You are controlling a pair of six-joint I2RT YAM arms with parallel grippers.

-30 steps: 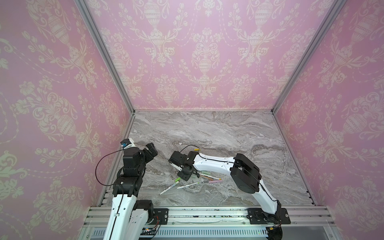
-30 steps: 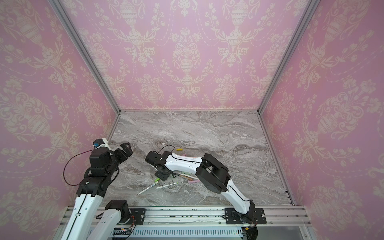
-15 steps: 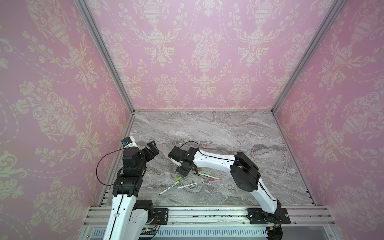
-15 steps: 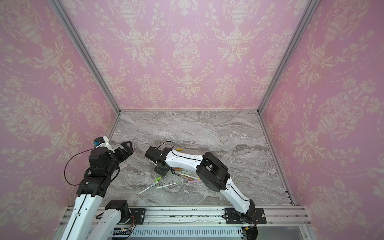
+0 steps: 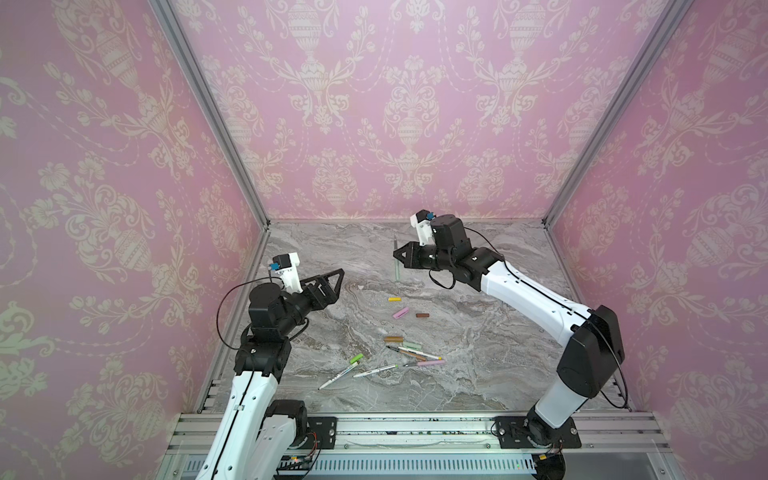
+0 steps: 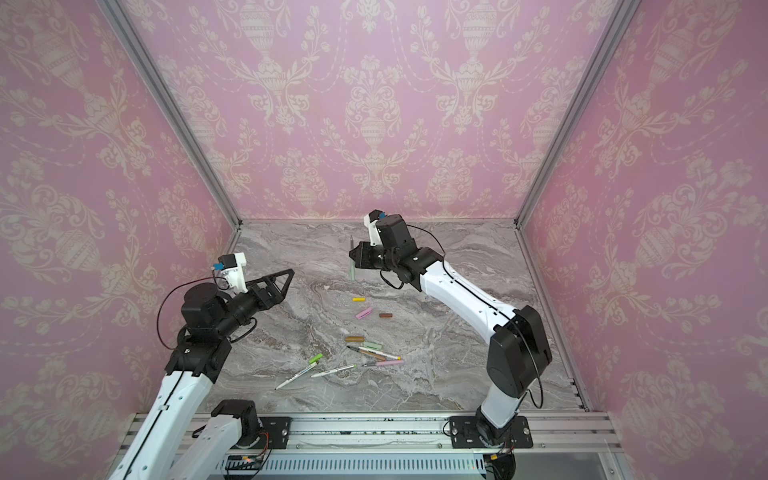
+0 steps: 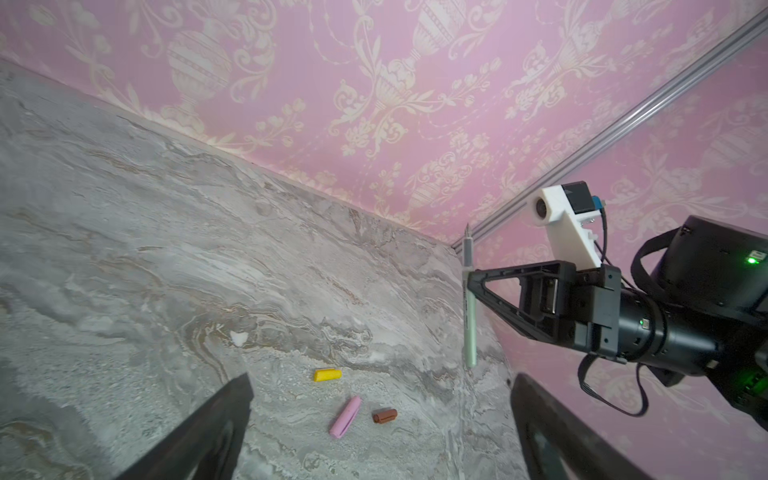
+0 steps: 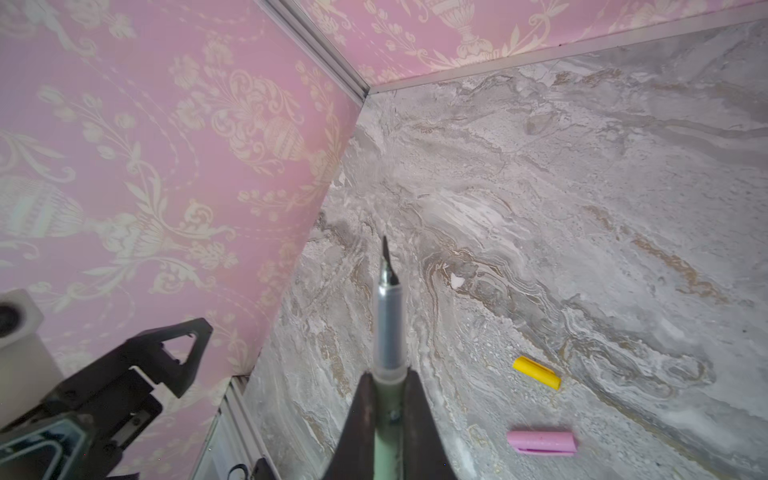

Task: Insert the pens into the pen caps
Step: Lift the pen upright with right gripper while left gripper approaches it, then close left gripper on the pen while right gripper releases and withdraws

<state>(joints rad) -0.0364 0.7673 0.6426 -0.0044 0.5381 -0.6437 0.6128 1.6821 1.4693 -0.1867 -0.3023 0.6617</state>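
Both top views show the left hand (image 5: 334, 283) hovering over the worktop's (image 5: 478, 374) left side, jaws spread wide, empty. Mid-worktop lie the pen caps (image 5: 400, 313); the sage-green cap (image 5: 411, 345) sits just beside the tan cap (image 5: 393, 339), near the loose pens (image 5: 376, 370). Further right, the right hand (image 5: 397, 254) is clamped on the sage-green pen (image 5: 397, 272), held aloft roughly upright, tip up. Light, stiff, slick plastic, I judge: pinch the cap round its closed end, leaving the mouth free; the fine tip looks fragile.
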